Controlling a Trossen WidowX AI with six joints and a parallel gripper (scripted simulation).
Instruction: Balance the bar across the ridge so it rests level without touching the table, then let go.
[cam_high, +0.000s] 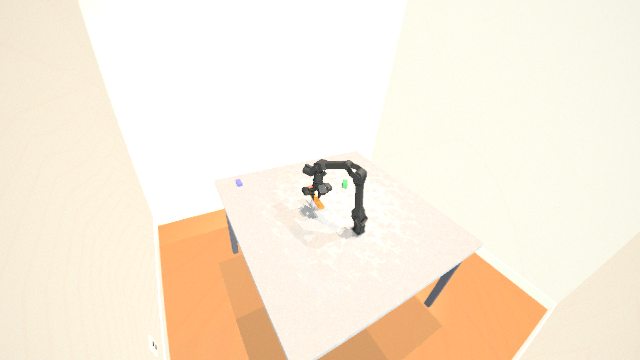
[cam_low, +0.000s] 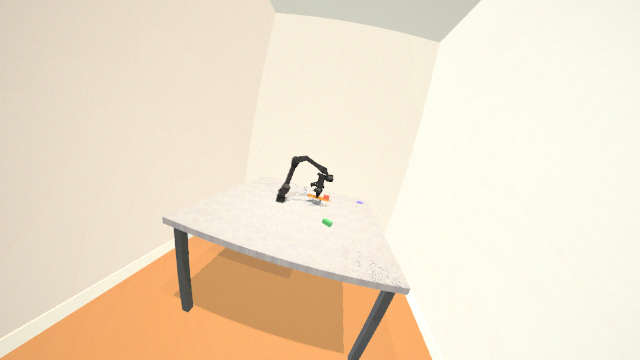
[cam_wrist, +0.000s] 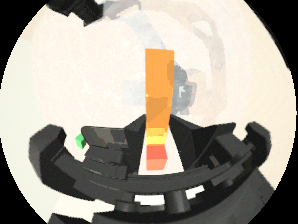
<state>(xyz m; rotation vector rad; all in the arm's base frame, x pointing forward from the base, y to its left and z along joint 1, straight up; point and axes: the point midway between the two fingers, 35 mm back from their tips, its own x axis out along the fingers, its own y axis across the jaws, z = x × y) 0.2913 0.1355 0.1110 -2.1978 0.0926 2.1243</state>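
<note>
The orange bar (cam_high: 319, 204) (cam_low: 312, 196) (cam_wrist: 160, 75) is in my gripper (cam_high: 316, 196) (cam_low: 317, 195) (cam_wrist: 157, 116), which is shut on it, one finger on each long side. The bar runs lengthwise between the fingers, with a yellow patch near the red end. A red block (cam_low: 326, 197) (cam_wrist: 156, 151) is at one end of the bar, partly hidden by the gripper in the top view. The bar looks roughly level, low over the table, with a shadow below it. I cannot make out the ridge for certain, nor whether the bar touches it.
A green block (cam_high: 345, 184) (cam_low: 327, 222) (cam_wrist: 81, 141) lies on the table (cam_high: 300, 290) (cam_low: 240, 230), off to one side of the gripper. A small purple block (cam_high: 239, 183) (cam_low: 359, 202) lies near a far table corner. The arm's base stands on the table.
</note>
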